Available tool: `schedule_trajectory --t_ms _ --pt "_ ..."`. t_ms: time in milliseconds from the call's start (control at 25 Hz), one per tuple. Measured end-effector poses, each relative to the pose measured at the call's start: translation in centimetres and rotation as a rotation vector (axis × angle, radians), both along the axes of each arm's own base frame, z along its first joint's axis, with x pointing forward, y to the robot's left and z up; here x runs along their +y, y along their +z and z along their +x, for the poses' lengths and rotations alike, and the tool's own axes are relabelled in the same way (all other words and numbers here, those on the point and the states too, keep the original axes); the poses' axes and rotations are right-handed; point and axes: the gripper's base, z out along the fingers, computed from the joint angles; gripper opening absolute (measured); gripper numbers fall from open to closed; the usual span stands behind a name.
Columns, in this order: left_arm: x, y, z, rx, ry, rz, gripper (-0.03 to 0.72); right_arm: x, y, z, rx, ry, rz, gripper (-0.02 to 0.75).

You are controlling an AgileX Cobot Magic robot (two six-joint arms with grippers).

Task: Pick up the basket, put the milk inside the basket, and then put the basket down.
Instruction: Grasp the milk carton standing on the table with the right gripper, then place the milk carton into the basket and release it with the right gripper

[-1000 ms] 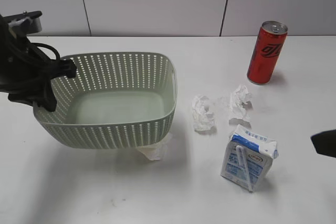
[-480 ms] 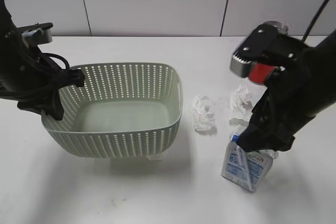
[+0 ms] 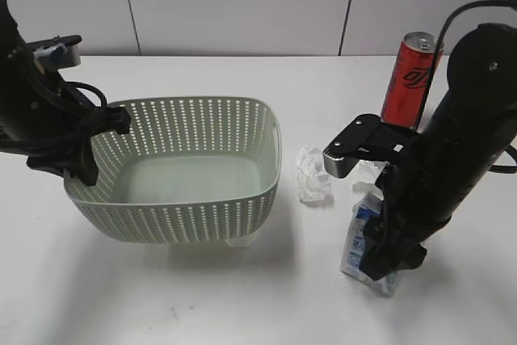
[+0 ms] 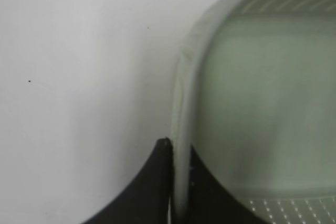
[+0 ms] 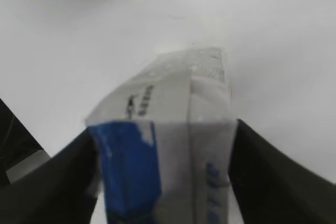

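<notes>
**While the basket hangs off the left arm, the right one is down on the milk**

Since the basket [image 3: 182,171] is the main thing: it sits on the left half of the counter [image 3: 161,296], tilted, with its near side raised and a shadow underneath, so it looks lifted off the surface on at least that side. Something white and crumpled peeks out from under its near right corner, can't tell what it is. The left gripper [image 3: 87,147] has the basket's left rim. In the left wrist view the two black jaws are closed tight on that thin rim [image 4: 181,129], one outside and one inside the wall.

The milk [image 3: 363,244] stands on the counter well to the right of the basket, mostly hidden behind the right arm in the exterior view. The right gripper [image 5: 163,166] has its jaws on either side of the carton, a dark finger [image 5: 52,182] pressed up against each side in the wrist view. Looks like contact on both sides, so I'd call it gripping, and the carton seems to be on the counter.

Between basket and milk there's a crumpled paper wad [image 3: 312,174], and another paper wad [image 3: 370,169] is partly hidden by the arm. A red can [image 3: 410,78] stands upright behind the arm near the wall.
</notes>
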Motion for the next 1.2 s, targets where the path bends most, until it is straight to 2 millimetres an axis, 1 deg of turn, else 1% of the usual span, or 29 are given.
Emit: schedule_trajectory --t_ms 80,200,320,520,640,800,920,1000,1080,1120,1200 --pt "0.0 0.0 0.0 0.000 0.000 0.000 -0.001 0.1 0.2 0.0 0.010 0.001 -0.002 0.319" --pt "0.0 0.0 0.0 0.000 0.000 0.000 -0.001 0.1 0.5 -0.1 0.045 0.009 -0.010 0.320" --pt "0.0 0.0 0.0 0.000 0.000 0.000 -0.001 0.3 1.5 0.1 0.085 0.005 -0.016 0.320" --pt "0.0 0.0 0.0 0.000 0.000 0.000 -0.001 1.1 4.4 1.1 0.133 0.016 -0.015 0.320" --pt "0.0 0.0 0.0 0.000 0.000 0.000 -0.001 1.5 6.8 1.8 0.110 0.014 -0.003 0.320" --pt "0.0 0.0 0.0 -0.001 0.000 0.000 -0.001 1.9 12.0 2.6 -0.031 -0.024 0.069 0.320" --pt "0.0 0.0 0.0 -0.003 0.000 -0.001 -0.001 2.4 15.9 2.6 -0.134 -0.038 0.143 0.320" --pt "0.0 0.0 0.1 -0.006 0.001 -0.002 -0.001 3.4 18.3 2.4 -0.193 -0.022 0.185 0.320" --pt "0.0 0.0 0.1 -0.012 0.002 -0.004 -0.001 5.0 19.9 1.8 -0.237 0.027 0.219 0.320" --pt "0.0 0.0 0.1 -0.015 0.002 -0.005 -0.001 5.8 20.6 1.5 -0.259 0.053 0.232 0.320" --pt "-0.1 0.0 0.2 -0.022 0.003 -0.007 -0.001 8.0 21.2 0.9 -0.283 0.118 0.247 0.320"
